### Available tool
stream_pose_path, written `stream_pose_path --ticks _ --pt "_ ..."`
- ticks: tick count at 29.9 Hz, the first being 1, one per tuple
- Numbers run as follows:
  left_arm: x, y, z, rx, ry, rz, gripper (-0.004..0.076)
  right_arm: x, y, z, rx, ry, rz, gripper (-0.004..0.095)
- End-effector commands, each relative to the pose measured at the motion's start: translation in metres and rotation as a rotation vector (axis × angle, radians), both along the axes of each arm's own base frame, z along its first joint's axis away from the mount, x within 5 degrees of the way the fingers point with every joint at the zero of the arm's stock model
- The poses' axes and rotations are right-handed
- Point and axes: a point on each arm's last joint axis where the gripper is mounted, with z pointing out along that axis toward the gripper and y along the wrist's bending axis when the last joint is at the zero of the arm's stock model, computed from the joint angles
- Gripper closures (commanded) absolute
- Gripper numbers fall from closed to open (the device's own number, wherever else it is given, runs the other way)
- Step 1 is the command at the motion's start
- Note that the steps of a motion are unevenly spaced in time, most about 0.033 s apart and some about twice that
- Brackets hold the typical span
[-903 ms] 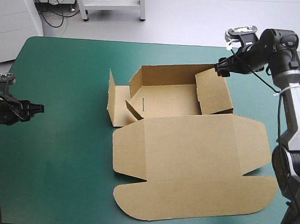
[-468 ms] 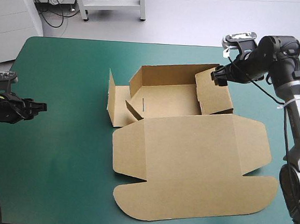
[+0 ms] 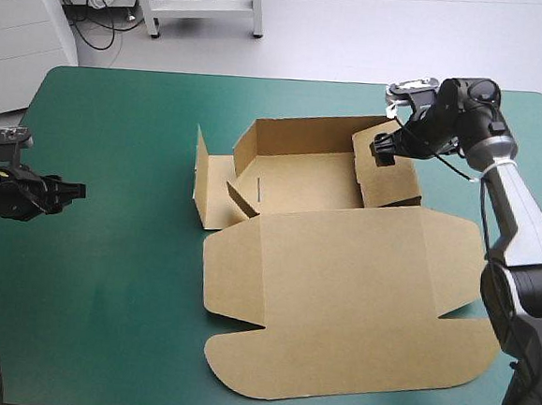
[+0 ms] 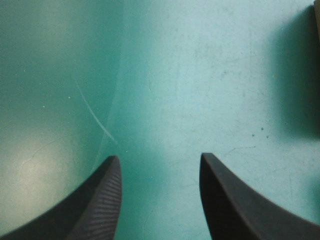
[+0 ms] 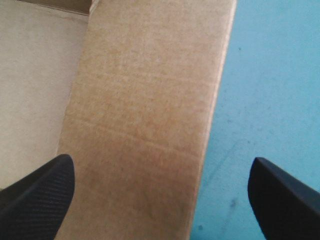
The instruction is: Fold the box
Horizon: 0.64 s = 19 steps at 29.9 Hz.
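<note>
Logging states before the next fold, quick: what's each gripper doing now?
Left gripper: open, holding nothing.
Right gripper: open over a wall of the box, holding nothing.

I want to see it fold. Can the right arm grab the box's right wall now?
Probably yes: the right gripper hangs just over the right wall, its fingers open, with nothing in between.

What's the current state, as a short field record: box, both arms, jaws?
box: open tray, far wall raised, lid flat toward the table's near edge
right wall: raised, leaning inward
right gripper: over the right wall, jaws open, one on the tray side, one on the cover side; contact unclear
left gripper: near the table's left edge, apart from the box, jaws open, holding nothing
teal-green cover: bare under the left gripper
</note>
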Motion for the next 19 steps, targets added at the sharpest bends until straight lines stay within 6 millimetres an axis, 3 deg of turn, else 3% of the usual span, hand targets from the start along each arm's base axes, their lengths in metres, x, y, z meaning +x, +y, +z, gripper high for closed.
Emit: stream_pose_path --ticks 1,7,10,14,18,19 --pt "-0.001 -0.002 0.015 -0.002 -0.087 0.013 0.0372 0.008 0.002 0.014 0.03 -0.079 0.007 0.0033" --pt "-0.001 -0.002 0.015 -0.001 -0.087 0.012 0.0372 0.03 0.005 -0.011 0.051 -0.032 -0.053 0.0044" --pt "-0.001 -0.002 0.015 0.001 -0.086 0.012 0.0372 0.032 0.004 -0.021 0.032 0.003 -0.07 0.0148" --pt "-0.001 -0.002 0.015 0.007 -0.087 0.003 0.0372 0.032 -0.001 -0.024 -0.02 0.025 -0.091 0.045" --pt "-0.001 -0.002 0.015 0.002 -0.089 0.003 0.0372 0.029 -0.007 -0.024 -0.085 0.038 -0.098 0.0936" --pt "-0.001 -0.002 0.015 -0.002 -0.09 0.004 0.0372 0.029 -0.007 -0.024 -0.092 0.041 -0.101 0.0915"
